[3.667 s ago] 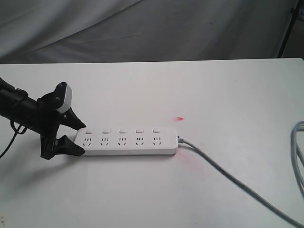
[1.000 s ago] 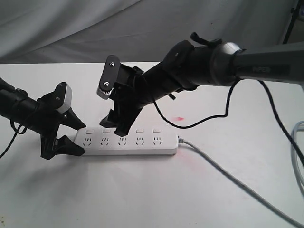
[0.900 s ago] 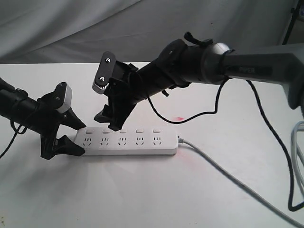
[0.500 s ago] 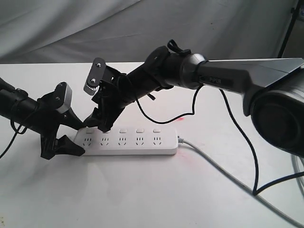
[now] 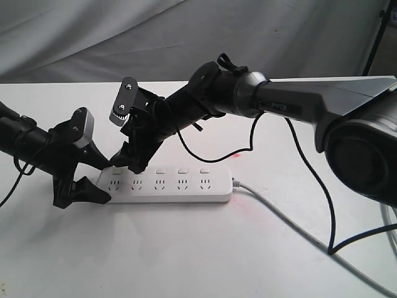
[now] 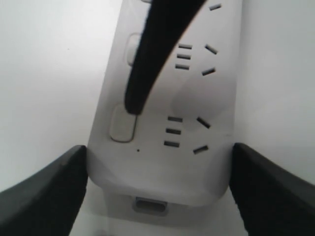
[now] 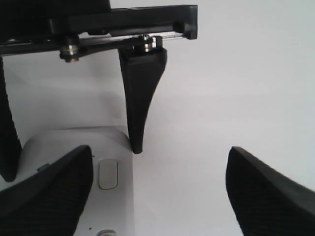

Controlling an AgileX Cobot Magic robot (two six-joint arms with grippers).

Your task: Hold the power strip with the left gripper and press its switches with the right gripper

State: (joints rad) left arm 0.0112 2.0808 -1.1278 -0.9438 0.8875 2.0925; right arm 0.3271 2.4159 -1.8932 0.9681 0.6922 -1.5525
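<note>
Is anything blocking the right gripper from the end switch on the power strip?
Nothing visible. A finger of the right gripper is at the end switch; the left gripper only flanks the power strip.

Blocking the second of the switches (image 5: 160, 169) from the left behind the right gripper (image 5: 128, 165) in the exterior view. Cropping the power strip (image 6: 197, 98) at both wrist views' edges. Losing the grey cord (image 5: 298, 231) past the lower right border.

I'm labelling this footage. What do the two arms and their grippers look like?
The left gripper is black with pointed triangular jaws and a white-grey block, on a slim black arm. The right gripper is black too, bearing a grey-white dotted plate; its thick grey arm has lettering and a loose black cable.
</note>
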